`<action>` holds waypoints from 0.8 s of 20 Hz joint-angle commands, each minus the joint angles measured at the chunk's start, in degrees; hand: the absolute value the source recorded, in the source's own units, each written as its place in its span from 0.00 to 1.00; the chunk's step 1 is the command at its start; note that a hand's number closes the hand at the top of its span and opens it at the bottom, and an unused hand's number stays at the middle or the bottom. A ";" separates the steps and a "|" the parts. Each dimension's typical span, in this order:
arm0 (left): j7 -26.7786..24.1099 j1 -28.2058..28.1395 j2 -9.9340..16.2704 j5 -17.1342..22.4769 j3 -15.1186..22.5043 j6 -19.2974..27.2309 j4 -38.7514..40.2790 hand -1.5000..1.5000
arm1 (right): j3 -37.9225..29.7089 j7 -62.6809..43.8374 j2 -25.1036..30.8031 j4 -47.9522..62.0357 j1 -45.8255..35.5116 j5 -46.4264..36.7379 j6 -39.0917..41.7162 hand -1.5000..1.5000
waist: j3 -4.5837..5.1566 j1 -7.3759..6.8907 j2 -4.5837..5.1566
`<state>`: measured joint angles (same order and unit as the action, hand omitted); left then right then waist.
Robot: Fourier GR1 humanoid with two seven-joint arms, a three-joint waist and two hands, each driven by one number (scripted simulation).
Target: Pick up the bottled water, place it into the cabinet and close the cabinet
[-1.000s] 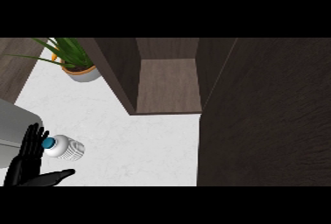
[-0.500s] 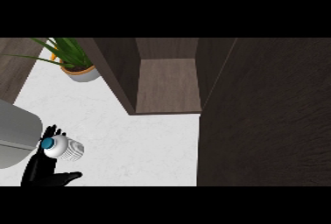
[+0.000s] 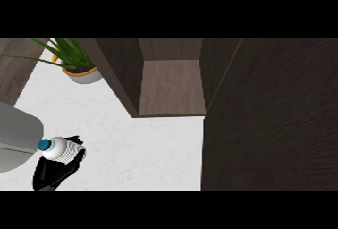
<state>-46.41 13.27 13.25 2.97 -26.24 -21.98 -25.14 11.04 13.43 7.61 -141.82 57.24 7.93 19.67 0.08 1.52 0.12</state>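
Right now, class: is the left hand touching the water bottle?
Touching. The head view shows the left hand with its black fingers curled round the bottle, hiding the bottle's lower part, with no gap between them.

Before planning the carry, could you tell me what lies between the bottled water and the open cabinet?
In the head view, only bare white counter separates the bottled water from the cabinet.
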 commanded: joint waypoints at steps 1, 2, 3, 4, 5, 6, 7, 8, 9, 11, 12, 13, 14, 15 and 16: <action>-4.49 2.21 -2.03 0.93 -0.16 -3.32 3.50 1.00 | -1.59 -3.80 1.03 -7.48 0.64 4.30 -0.35 0.00 | 0.11 -0.26 0.13; -6.89 0.79 -1.96 0.73 -0.39 -4.57 5.77 1.00 | -3.60 -0.30 1.53 -4.01 0.85 4.21 1.10 0.00 | 0.19 0.36 0.21; -3.82 3.20 -0.96 2.10 -0.80 -5.93 4.69 1.00 | -1.81 -2.47 0.38 -3.39 -1.64 2.84 -0.41 0.00 | 0.09 -0.48 0.13; -7.34 0.91 -3.00 0.72 0.17 -4.78 5.64 1.00 | 0.82 -1.91 -0.08 -5.72 1.20 0.48 -0.10 0.00 | 0.19 0.10 0.12; -4.07 4.74 -0.39 2.44 -1.39 -5.31 5.89 1.00 | 0.77 -2.88 0.38 -5.80 0.53 1.77 0.10 0.00 | 0.16 0.01 0.17; -4.42 3.43 -0.76 1.58 -0.16 -6.17 5.81 1.00 | -2.35 -2.78 1.13 -5.23 -0.51 4.09 0.22 0.00 | 0.09 -0.33 0.11; -6.02 2.65 0.26 1.84 -0.45 -7.31 5.70 1.00 | 1.16 -2.46 -0.33 -5.64 1.61 0.29 -0.43 0.00 | 0.12 -0.11 0.03; -2.76 5.70 1.02 2.20 -0.48 -7.87 6.16 1.00 | -3.62 -3.17 1.38 -6.11 -0.25 5.49 -0.05 0.00 | 0.12 -0.09 0.22; -6.78 2.24 -0.14 0.99 0.93 -7.95 4.50 1.00 | -1.70 -3.90 1.34 -7.67 1.74 3.90 0.24 0.00 | 0.08 -0.41 0.00; -10.32 2.14 -3.29 0.35 1.88 -5.45 3.33 1.00 | 0.12 -2.63 -0.04 -3.59 -0.65 0.80 -0.45 0.00 | 0.06 -0.69 -0.01; -9.16 3.41 -3.56 0.45 2.15 -5.55 3.28 1.00 | -2.36 -3.47 1.07 -5.16 -1.07 4.30 -0.04 0.00 | 0.05 -0.69 0.05; -9.51 2.45 -6.78 -0.03 3.31 -2.90 1.11 1.00 | 1.72 -0.74 -1.12 -4.79 1.93 -0.63 -0.38 0.00 | -0.01 -0.44 -0.36; -10.66 3.32 -9.12 -0.80 3.84 0.32 2.06 1.00 | 1.84 -3.74 -0.97 -4.80 -0.61 -0.49 -1.58 0.00 | 0.06 -0.65 -0.01; -9.51 2.42 -9.83 -0.17 4.04 0.28 0.07 1.00 | -1.04 0.57 0.26 -3.37 2.39 1.31 0.84 0.00 | -0.07 -0.42 -0.42; -11.01 3.52 -12.76 -0.23 6.16 3.18 0.73 1.00 | 0.48 -1.86 -0.75 -3.51 -0.67 0.97 -0.83 0.00 | -0.02 -0.72 -0.22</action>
<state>-51.67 15.85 8.50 2.80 -23.24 -19.77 -24.08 11.42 13.78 7.09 -141.31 56.65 6.85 19.55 -0.48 0.80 -0.21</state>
